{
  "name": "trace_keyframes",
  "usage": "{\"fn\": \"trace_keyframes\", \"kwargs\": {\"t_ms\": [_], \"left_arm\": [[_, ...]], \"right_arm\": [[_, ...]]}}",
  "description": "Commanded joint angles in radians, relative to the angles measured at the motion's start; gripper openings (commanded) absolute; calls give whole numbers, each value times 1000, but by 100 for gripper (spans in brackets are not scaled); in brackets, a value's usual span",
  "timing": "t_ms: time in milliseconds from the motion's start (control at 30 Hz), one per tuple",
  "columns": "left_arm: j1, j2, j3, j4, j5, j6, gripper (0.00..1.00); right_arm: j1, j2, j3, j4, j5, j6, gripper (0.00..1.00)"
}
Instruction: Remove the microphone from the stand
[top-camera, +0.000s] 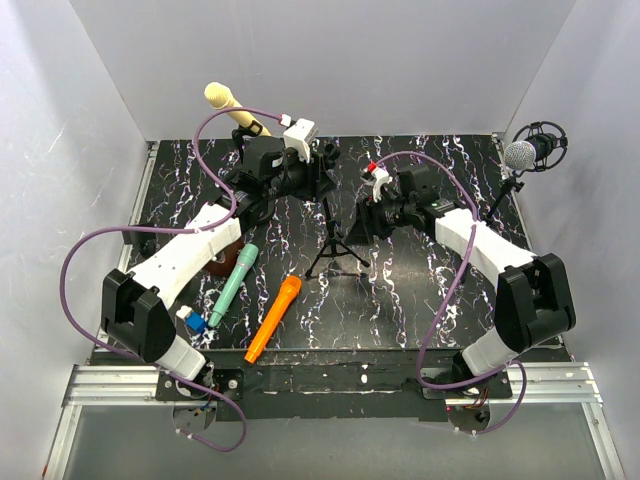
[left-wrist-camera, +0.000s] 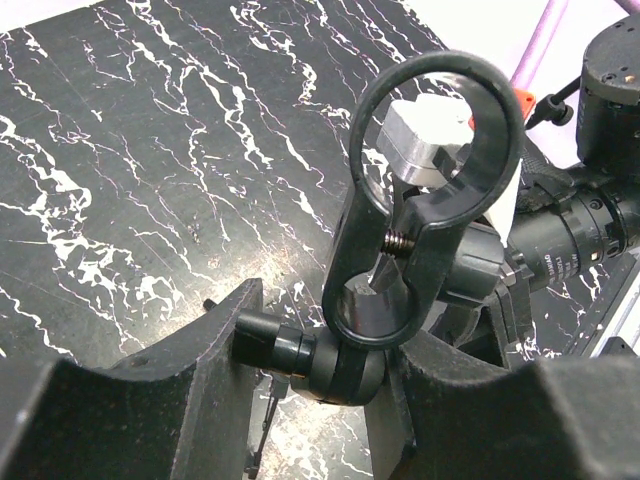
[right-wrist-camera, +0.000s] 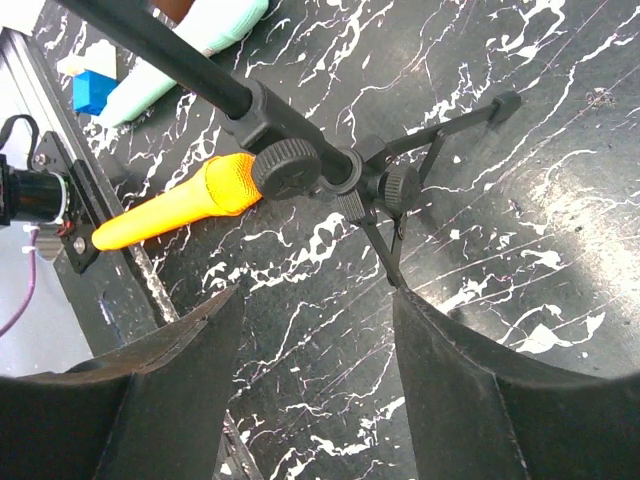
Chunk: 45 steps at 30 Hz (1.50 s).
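Left gripper (left-wrist-camera: 322, 345) clenched on black swivel joint (left-wrist-camera: 350, 375) under black plastic ring clip (left-wrist-camera: 440, 215) of tripod stand (right-wrist-camera: 270, 110); ring empty. Right gripper (right-wrist-camera: 318, 300) released beside stand pole. Orange tapered microphone (top-camera: 273, 318), apparently already out, lies near-left of tripod, long axis near-left to far-right, nearer left arm.

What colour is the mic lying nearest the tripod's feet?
Orange microphone, clearest in the right wrist view.
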<state>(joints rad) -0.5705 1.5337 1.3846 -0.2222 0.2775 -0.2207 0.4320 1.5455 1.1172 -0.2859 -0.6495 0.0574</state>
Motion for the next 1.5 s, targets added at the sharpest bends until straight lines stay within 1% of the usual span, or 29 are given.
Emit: {"fn": "trace_keyframes", "kwargs": {"t_ms": [0,233,433,567,700,867,1033,1133,1267,1367,1400,1433,1467], "left_arm": [[0,-1,48,9,23,7,0],[-3,5,48,15,20,11,0],[-8,-1,45,7,28,9,0],[-8,-4,45,1,26,17,0],[-8,3,54,-2,31,23,0],[-8,6,62,0,34,32,0],[-9,6,51,12,46,50,0],[-25,8,56,35,45,93,0],[-60,29,67,67,22,148,0],[-69,43,71,73,46,188,0],[-71,42,73,70,58,198,12],[-71,37,71,64,72,211,28],[-71,31,68,54,92,216,48]], "right_arm": [[-4,-6,64,60,-16,59,69],[-6,74,148,82,7,133,72],[-4,137,193,88,21,159,72],[-4,162,184,73,51,122,69],[-9,159,123,64,68,53,67],[-18,110,9,70,67,-37,68],[-35,42,-37,38,25,-160,68],[-42,-11,-22,-22,11,-221,69],[-76,-114,38,-137,-4,-267,72],[-96,-201,64,-208,-4,-295,72],[-98,-226,70,-229,7,-304,72],[-98,-255,72,-249,16,-309,72],[-98,-280,70,-268,24,-314,72]]}}
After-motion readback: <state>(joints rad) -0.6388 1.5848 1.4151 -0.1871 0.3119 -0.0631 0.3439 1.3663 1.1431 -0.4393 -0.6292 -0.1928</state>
